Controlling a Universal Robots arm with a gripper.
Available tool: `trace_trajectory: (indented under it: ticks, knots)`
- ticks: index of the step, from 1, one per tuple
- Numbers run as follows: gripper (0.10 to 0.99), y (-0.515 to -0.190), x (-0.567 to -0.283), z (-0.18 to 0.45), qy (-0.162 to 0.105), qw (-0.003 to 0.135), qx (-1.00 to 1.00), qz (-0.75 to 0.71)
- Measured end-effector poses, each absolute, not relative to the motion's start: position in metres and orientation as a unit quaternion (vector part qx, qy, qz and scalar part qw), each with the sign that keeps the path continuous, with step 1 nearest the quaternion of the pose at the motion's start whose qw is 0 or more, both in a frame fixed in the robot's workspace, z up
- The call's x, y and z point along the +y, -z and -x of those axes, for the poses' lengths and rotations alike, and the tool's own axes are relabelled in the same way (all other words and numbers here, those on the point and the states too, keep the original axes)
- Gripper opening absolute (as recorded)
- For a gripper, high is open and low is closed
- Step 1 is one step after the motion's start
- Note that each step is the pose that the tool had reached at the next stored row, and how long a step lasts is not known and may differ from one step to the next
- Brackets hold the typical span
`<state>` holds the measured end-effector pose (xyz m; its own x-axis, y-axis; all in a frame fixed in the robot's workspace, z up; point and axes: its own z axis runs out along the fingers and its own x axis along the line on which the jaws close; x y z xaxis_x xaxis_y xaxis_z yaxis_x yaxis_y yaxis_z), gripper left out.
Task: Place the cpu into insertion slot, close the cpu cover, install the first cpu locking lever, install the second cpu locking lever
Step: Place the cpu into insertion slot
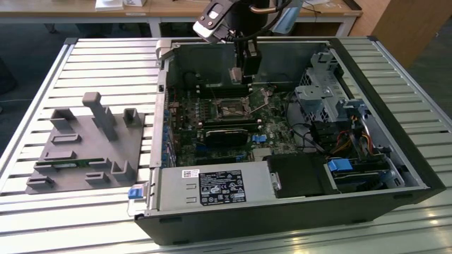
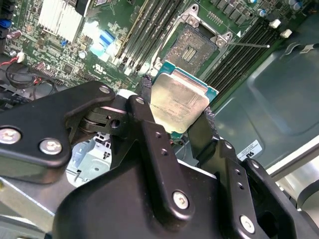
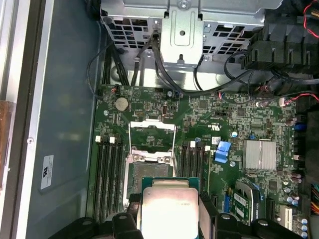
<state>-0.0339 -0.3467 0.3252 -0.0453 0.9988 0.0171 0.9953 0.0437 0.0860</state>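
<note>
My gripper (image 1: 244,79) hangs inside the open computer case, above the green board and a little behind the insertion slot (image 1: 229,109). In both wrist views it is shut on the cpu (image 2: 179,102), a flat silvery square chip with a green edge, held by two opposite sides between the black fingers (image 2: 144,92). The insertion slot (image 2: 192,47) is a dark square socket with nothing in it. In the first wrist view the cpu (image 3: 169,209) sits just short of the slot (image 3: 149,172), and the cpu cover (image 3: 152,133) stands swung open beyond it. A thin lever (image 2: 249,45) sticks out beside the socket.
Long black memory slots (image 3: 107,174) flank the socket on both sides. A ribbed silver heatsink (image 3: 259,154) and a blue clip (image 3: 223,151) lie nearby. Drive bays and cables (image 1: 339,121) fill the exterior view's right; a grey parts fixture (image 1: 84,148) sits on the table at its left.
</note>
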Motion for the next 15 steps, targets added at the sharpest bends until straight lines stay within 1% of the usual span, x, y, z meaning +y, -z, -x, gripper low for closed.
trace_trajectory:
  ticks: [15]
  knots:
    - [0.541,-0.310,-0.347,0.034,-0.037,0.023,0.722,-0.691]
